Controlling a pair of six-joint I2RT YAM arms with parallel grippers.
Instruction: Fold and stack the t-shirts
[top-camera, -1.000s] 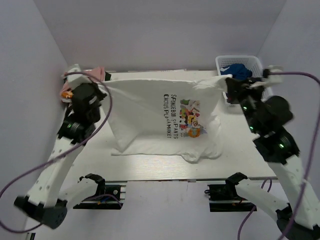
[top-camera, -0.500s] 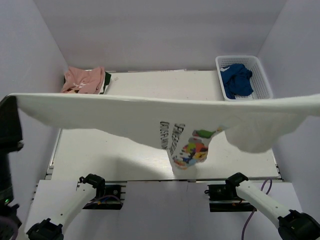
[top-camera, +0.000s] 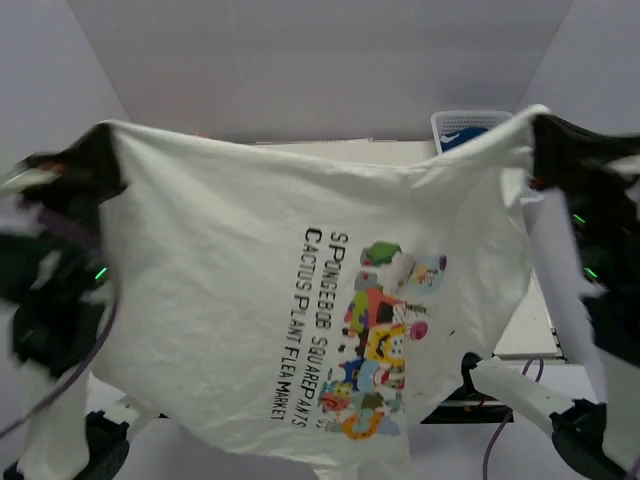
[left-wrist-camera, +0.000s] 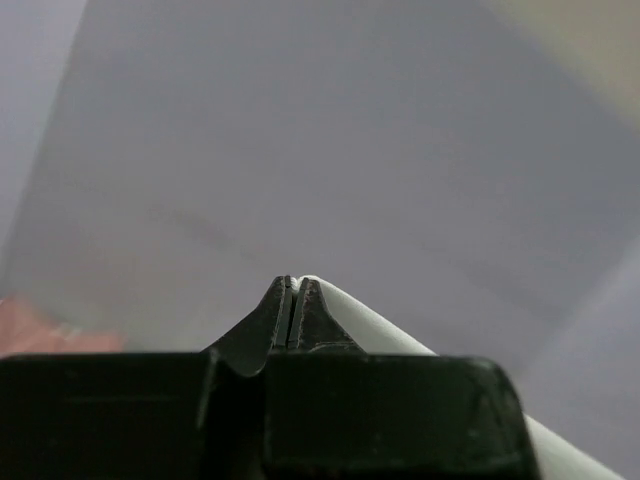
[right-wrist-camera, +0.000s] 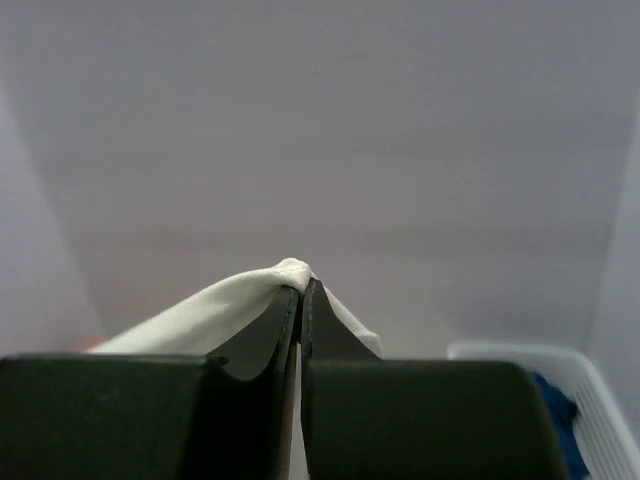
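Now you're airing out the white SpongeBob t-shirt (top-camera: 250, 300): left gripper (left-wrist-camera: 293, 287) and right gripper (right-wrist-camera: 300, 287) each pinch its top edge, cloth hanging spread below them. Next, probably, lower it flat with even tension.

A robotics lab test cell, shown by plain pale walls (top-camera: 320, 70) boxing in a white bench (top-camera: 527, 335), two white robot arms (top-camera: 525, 395) mounted at its near edge, and a plastic basket (top-camera: 470, 122) at the back.

White cartoon-print t-shirt (top-camera: 220, 300) aloft between left arm (top-camera: 45, 290) and right arm (top-camera: 600, 250)
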